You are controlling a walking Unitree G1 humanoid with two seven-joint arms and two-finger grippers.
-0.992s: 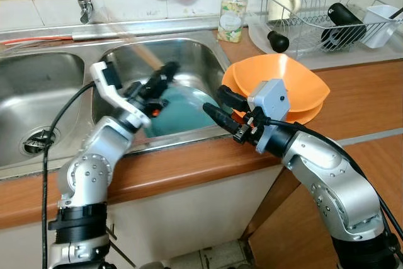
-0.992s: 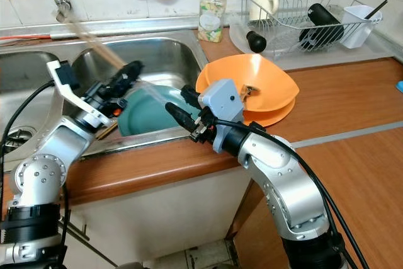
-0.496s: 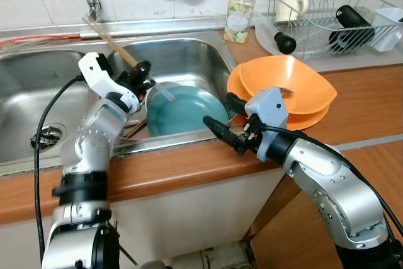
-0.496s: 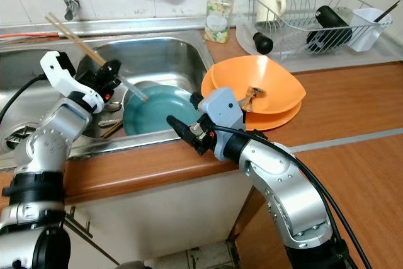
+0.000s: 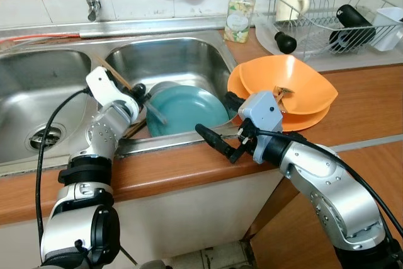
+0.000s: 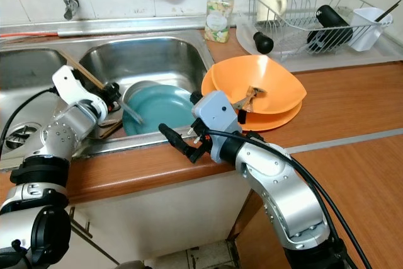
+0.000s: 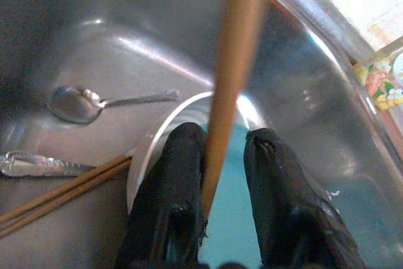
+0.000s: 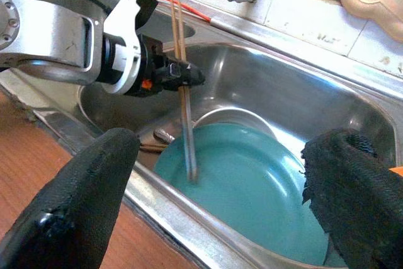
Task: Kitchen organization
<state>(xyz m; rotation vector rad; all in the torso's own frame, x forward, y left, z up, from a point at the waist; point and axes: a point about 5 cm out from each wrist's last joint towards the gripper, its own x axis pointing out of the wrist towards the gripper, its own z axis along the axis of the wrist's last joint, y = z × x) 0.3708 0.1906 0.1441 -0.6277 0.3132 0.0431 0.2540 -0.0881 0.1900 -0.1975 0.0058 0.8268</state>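
With the right end effector (image 5: pixel 214 142) spread wide and empty at the sink's (image 5: pixel 189 51) front rim, the left end effector (image 6: pixel 112 92) clenched chopsticks (image 8: pixel 184 111) over the teal plate (image 5: pixel 189 108) inside, spoon (image 7: pixel 79 103) and more chopsticks (image 7: pixel 63 188) beside it—sorting looked barely begun.

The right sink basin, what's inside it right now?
A teal plate, a spoon, loose chopsticks and the left gripper holding chopsticks. The plate hides the basin floor beneath it.

Wooden chopsticks (image 8: pixel 183 86) held slanted over teal plate (image 5: pixel 186 109), plate lying in right sink basin (image 5: pixel 182 61)
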